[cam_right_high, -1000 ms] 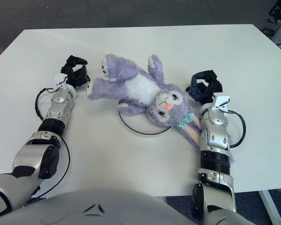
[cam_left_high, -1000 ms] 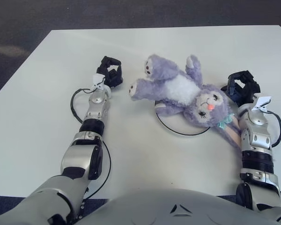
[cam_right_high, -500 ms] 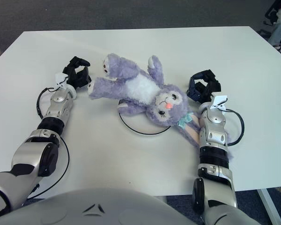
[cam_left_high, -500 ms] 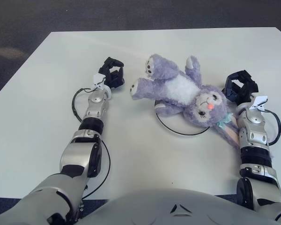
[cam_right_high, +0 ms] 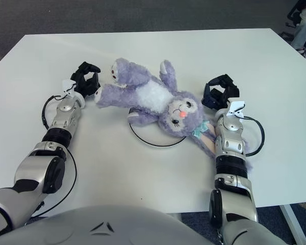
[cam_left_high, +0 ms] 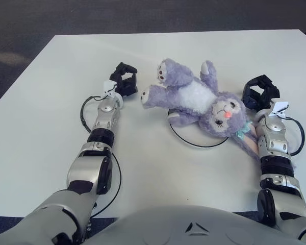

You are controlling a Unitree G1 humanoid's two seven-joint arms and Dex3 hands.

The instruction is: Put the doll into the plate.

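A purple plush rabbit doll with a white belly lies on its back across a white plate with a thin black rim, its head toward my right. My left hand hovers just left of the doll's outstretched foot, fingers closed and holding nothing. My right hand is just right of the doll's head, fingers closed, empty. The doll's pink-lined ear lies beside my right forearm. Most of the plate is hidden under the doll.
The white table extends well beyond the doll on all sides. Black cables loop beside both forearms. Dark carpet lies beyond the far edge.
Both hands have shifted slightly: the left hand has moved a little right, closer to the doll's foot; the right hand has edged left toward the doll's head. The doll has barely moved.
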